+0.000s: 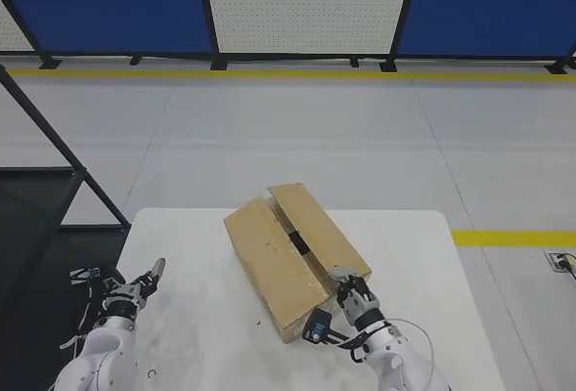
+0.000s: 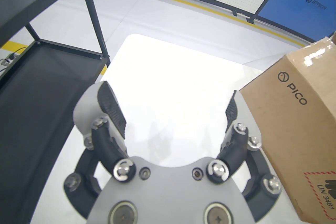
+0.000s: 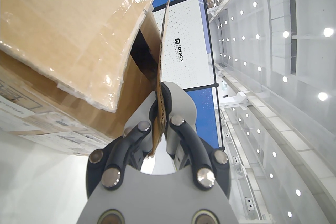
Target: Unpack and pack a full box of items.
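Box: cardboard box [image 1: 273, 269] sits mid-way across the white table [image 1: 199, 323], top flaps partly raised.
Right gripper [image 3: 160, 101]: pinched on the edge of the right flap [image 3: 162, 51].
Left gripper [image 2: 170, 104]: spread, holding nothing, near the black rack [image 2: 39, 93].

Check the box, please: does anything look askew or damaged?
The cardboard box sits skewed to the table edges, its flaps ajar with a dark gap between them. The right gripper pinches one flap; the other flap has a ragged taped edge.
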